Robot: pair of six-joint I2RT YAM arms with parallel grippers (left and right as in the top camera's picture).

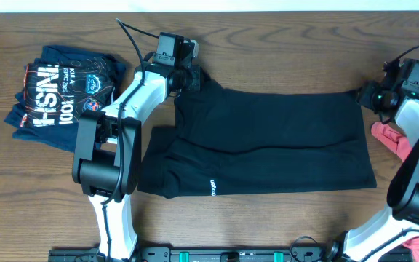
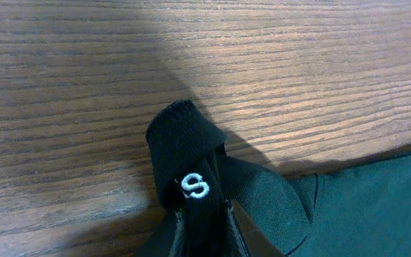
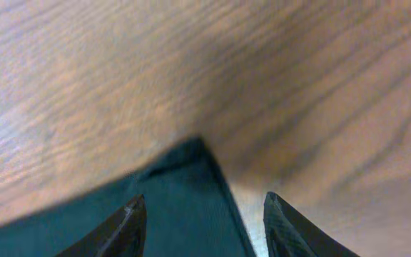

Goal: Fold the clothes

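black t-shirt [image 2: 191, 160] edge tight in left tool [image 2: 204, 221], right tool [image 3: 202, 208] parted over corner

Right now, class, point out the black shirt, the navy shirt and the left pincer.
black shirt [image 1: 282, 138], overhead, its middle.
navy shirt [image 1: 49, 94], overhead, white print.
left pincer [image 2: 204, 218], left wrist, between fingertips.

Brown wood-grain table [image 1: 282, 44], evenly lit

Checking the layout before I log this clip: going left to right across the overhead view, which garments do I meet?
navy printed shirt → black T-shirt → coral-red garment, partly under the right arm at the table's right edge.
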